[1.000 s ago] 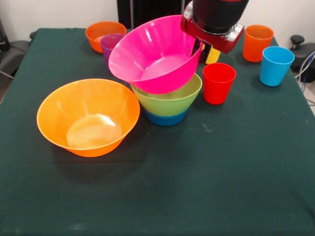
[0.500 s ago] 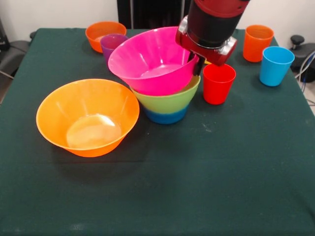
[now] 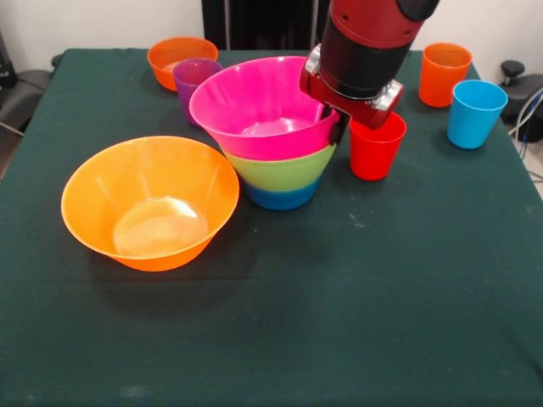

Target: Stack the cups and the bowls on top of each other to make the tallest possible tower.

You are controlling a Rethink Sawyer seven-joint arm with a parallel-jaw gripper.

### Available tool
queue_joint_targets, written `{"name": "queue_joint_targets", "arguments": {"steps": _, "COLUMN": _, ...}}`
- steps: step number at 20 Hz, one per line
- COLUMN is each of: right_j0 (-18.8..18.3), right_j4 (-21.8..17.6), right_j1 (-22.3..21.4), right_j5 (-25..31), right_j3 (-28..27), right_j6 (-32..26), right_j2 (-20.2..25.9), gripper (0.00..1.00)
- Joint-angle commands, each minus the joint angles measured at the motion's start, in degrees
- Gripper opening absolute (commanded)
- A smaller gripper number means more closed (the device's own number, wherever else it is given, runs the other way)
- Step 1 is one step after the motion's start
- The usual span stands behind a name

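The tower stands mid-table: a small blue bowl (image 3: 282, 198) at the bottom, the green bowl (image 3: 284, 170) in it, and the large pink bowl (image 3: 254, 102) nested on top, almost level. My gripper (image 3: 338, 127) comes down on the pink bowl's right rim and is shut on it; one dark finger (image 3: 342, 130) shows outside the rim. The large orange bowl (image 3: 148, 199) sits alone to the left. A red cup (image 3: 376, 148) stands just right of the gripper.
A small orange bowl (image 3: 174, 55) and a purple cup (image 3: 188, 78) stand at the back left. An orange cup (image 3: 445, 72) and a light blue cup (image 3: 473, 112) stand at the back right. The dark green cloth (image 3: 339, 322) covers the table.
The pink bowl, held tilted above the green bowl, has come down and levelled out into it. The gripper moved down and slightly left with it.
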Motion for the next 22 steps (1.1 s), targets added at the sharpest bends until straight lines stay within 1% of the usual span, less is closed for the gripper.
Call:
{"name": "queue_joint_targets", "arguments": {"steps": 1, "right_j0": -0.39, "right_j4": -1.07, "right_j1": 2.55, "right_j5": -4.98, "right_j3": 0.11, "right_j6": 6.51, "right_j2": 3.65, "gripper": 0.0}}
{"name": "queue_joint_targets", "arguments": {"steps": 6, "right_j0": -0.08, "right_j4": -0.84, "right_j1": 2.33, "right_j5": -4.3, "right_j3": -0.09, "right_j6": 7.04, "right_j2": 3.41, "gripper": 0.0}}
{"name": "queue_joint_targets", "arguments": {"steps": 9, "right_j0": -0.02, "right_j4": -0.88, "right_j1": 2.17, "right_j5": -4.8, "right_j3": 0.26, "right_j6": 7.19, "right_j2": 3.31, "gripper": 0.0}}
{"name": "queue_joint_targets", "arguments": {"steps": 16, "right_j0": -0.17, "right_j4": -1.12, "right_j1": 0.65, "right_j5": -7.01, "right_j3": 2.97, "right_j6": 6.27, "right_j2": 3.6, "gripper": 0.0}}
{"name": "queue_joint_targets", "arguments": {"steps": 22, "right_j0": -0.35, "right_j4": -1.09, "right_j1": 0.36, "right_j5": -7.32, "right_j3": 3.53, "right_j6": 5.93, "right_j2": 3.77, "gripper": 0.0}}
